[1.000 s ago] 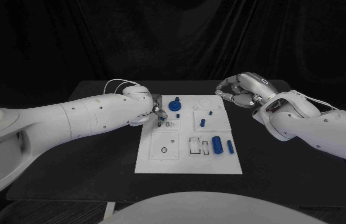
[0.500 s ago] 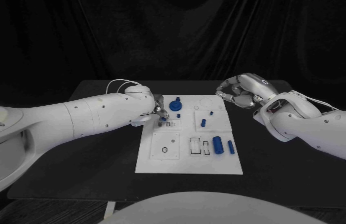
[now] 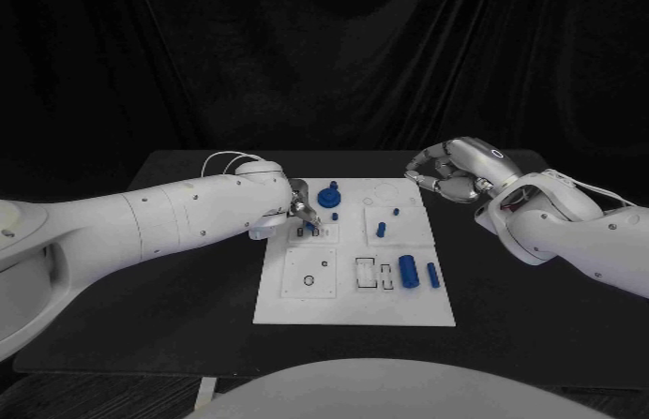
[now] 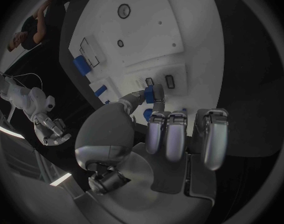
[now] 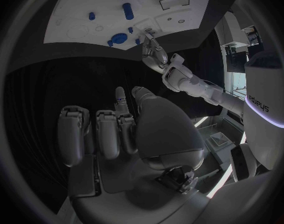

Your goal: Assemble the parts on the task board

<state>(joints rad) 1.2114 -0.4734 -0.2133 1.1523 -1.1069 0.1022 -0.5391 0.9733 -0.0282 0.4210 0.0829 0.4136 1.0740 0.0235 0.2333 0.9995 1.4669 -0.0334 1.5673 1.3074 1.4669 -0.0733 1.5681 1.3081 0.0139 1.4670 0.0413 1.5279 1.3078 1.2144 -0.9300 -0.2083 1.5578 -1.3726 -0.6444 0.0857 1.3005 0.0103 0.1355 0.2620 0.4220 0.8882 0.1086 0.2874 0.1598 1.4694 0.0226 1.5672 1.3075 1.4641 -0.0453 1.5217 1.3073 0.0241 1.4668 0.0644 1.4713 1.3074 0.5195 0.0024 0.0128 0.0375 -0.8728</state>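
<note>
Left hand pinching a small blue part in its fingers just above the task board near two small slots. Could jam or slip free if tilted on insertion. Right hand curled on nothing, off the board's far corner over the tabletop.

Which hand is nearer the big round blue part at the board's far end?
Left. The left hand is beside the round blue part, pinching a small blue piece; the right hand hovers off the board's far right corner.
</note>
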